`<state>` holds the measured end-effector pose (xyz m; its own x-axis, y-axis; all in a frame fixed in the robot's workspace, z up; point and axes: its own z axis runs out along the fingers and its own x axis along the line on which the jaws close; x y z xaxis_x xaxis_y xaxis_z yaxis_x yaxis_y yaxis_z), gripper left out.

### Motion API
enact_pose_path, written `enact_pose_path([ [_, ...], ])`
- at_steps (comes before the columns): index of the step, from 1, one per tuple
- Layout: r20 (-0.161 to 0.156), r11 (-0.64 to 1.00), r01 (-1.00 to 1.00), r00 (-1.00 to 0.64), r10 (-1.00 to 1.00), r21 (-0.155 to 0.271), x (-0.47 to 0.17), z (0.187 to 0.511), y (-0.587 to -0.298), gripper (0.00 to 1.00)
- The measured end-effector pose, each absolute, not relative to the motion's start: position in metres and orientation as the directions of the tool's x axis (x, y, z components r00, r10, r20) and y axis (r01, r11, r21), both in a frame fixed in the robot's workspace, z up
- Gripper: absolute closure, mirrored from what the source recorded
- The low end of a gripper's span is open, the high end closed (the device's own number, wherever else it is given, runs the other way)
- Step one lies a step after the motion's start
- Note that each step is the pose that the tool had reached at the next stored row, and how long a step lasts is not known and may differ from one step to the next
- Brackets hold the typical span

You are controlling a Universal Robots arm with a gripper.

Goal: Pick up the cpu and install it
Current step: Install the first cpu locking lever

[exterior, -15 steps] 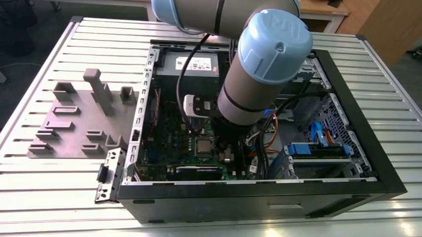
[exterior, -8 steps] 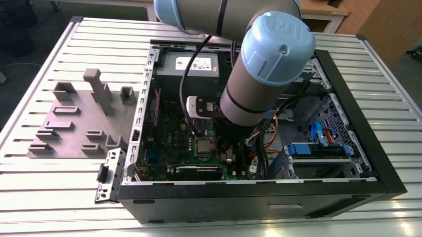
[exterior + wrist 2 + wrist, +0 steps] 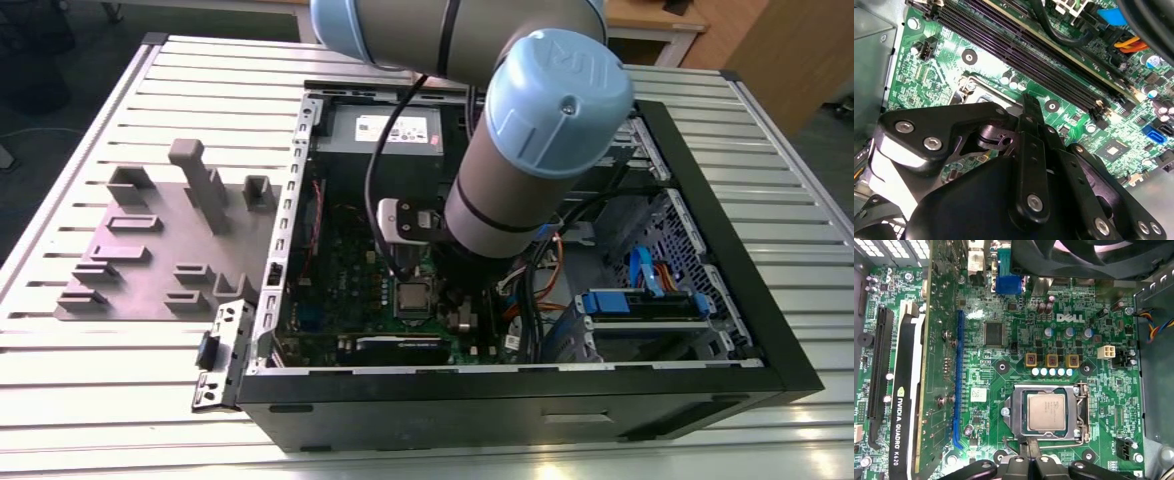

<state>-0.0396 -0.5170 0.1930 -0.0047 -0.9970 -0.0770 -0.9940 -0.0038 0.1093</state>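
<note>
Hovering low inside the open PC case [image 3: 787,370], the gripper [image 3: 1030,462] hangs just beside the socket frame [image 3: 1081,412] on the green motherboard [image 3: 1019,350], lined up for access from above. The cpu [image 3: 1046,411] lies flat in the socket, silvery top up, frame closed around it, so it looks already seated. In the first wrist view the fingers [image 3: 1024,460] sit together at the socket's edge, nothing between them. Case lies on its side on the slatted tabletop [image 3: 107,370], which leaves the board facing up. Graphics card [image 3: 906,405] stands beside the socket, well clear.
</note>
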Motion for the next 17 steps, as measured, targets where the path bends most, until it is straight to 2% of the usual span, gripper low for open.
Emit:
enact_pose_path([
  [17, -0.077, -0.019, -0.994, 0.011, -0.997, 0.105, -0.0379, 0.1901, -0.5164, 0.89],
])
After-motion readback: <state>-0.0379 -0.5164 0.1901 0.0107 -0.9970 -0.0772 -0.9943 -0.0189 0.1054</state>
